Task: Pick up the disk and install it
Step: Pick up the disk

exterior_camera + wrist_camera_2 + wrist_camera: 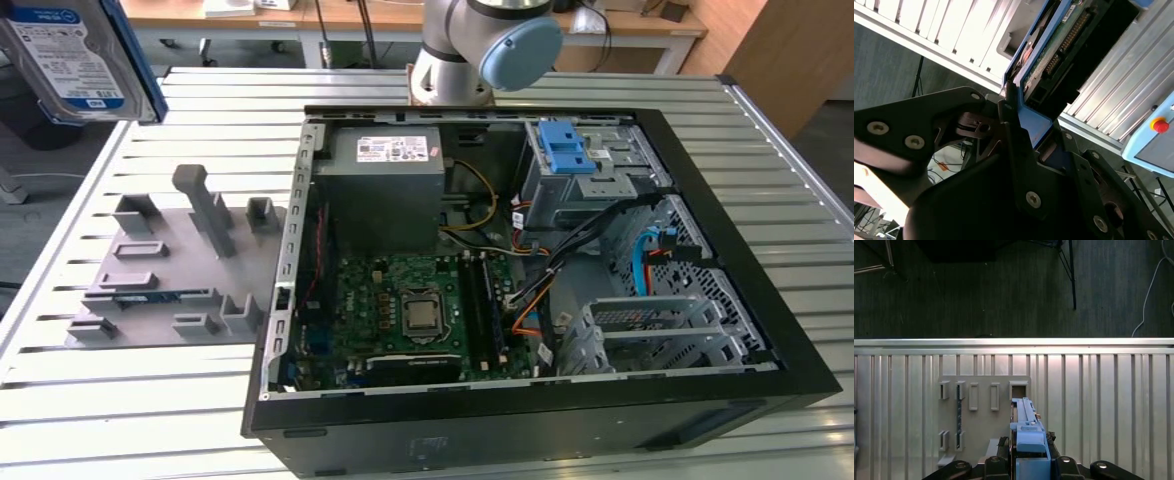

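Here the disk (1027, 432) sits clamped edgewise between the jaws

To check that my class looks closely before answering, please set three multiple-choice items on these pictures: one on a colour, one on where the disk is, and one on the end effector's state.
1. What colour is the latch on the drive cage?
A. Red
B. Blue
C. Yellow

2. Where is the disk?
A. Held in the air, clear of the table
B. Lying flat on the table
C. Seated in the drive cage

3. What state is the end effector in?
A. Open, holding nothing
B. Shut on nothing
C. Shut on the disk

Answers:
1 B: the latch looks blue in the exterior view.
2 A: the disk hangs at the exterior view's left, touching no surface.
3 C: in both wrist views it grips the disk's blue frame.
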Tool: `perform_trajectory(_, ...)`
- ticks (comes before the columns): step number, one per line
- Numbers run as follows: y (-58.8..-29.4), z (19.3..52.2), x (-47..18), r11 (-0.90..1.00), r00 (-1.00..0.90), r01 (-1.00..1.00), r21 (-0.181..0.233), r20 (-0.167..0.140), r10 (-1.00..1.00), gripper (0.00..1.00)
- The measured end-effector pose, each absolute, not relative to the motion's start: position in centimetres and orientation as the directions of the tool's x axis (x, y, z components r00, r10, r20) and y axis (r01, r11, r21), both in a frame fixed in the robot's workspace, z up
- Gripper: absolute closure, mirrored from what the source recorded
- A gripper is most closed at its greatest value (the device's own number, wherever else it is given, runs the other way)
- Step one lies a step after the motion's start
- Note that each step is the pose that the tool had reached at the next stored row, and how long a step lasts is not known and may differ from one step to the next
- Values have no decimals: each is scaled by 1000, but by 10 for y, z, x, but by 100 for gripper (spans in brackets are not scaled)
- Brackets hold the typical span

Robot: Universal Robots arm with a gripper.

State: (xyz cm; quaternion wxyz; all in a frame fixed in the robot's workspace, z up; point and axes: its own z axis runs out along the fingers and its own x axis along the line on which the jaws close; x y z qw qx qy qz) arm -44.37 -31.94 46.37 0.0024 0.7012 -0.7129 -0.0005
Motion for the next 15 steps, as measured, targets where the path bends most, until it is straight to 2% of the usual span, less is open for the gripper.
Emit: perform_trajectory(15,-319,482,-444,17,-17,-1000,4,3,-1000,64)
